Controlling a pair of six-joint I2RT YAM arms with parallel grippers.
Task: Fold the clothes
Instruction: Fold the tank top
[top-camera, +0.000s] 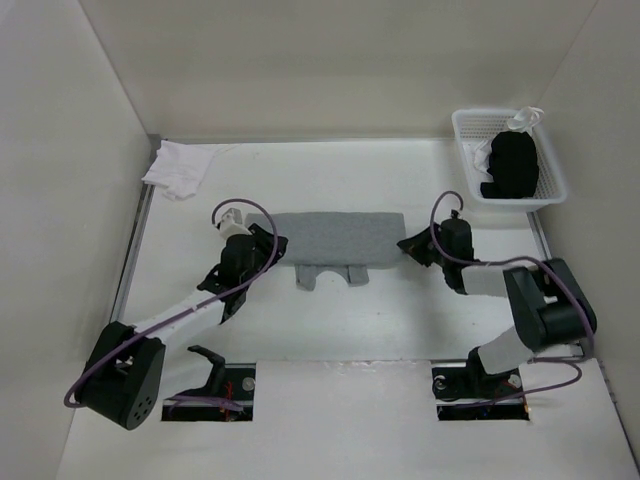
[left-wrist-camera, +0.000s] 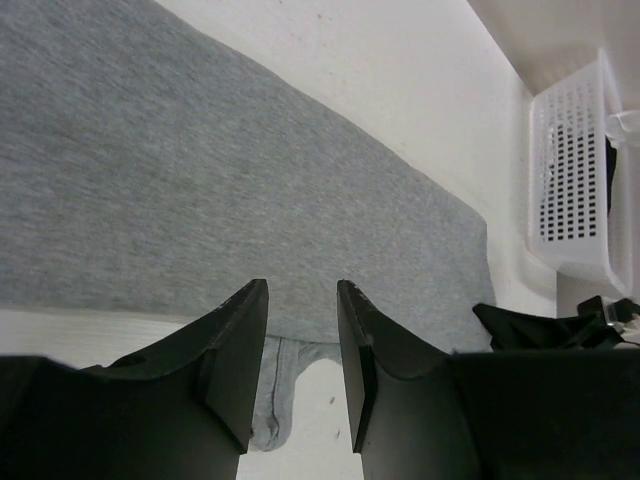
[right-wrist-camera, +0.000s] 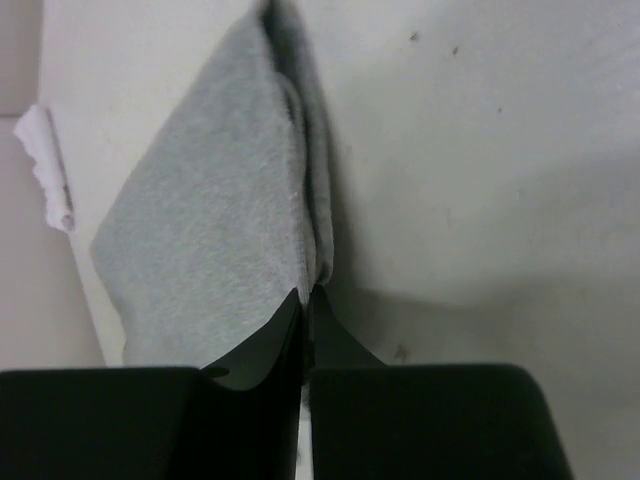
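The plain grey knit sleeveless tank top (top-camera: 338, 235) lies banded across the middle of the white table (top-camera: 330, 340), straps toward 6 o'clock. At its 3 o'clock end the right tool (right-wrist-camera: 308, 298) is clenched on the hem. At 9 o'clock the left tool (left-wrist-camera: 300, 300) gapes, empty — best to lower it and pinch both layers squarely before lifting.

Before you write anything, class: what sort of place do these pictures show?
Probably a robot lab's test cell: plain white walls box in a white table, a left arm and a right arm are bolted at its near edge, and a grey tank top lies between them.
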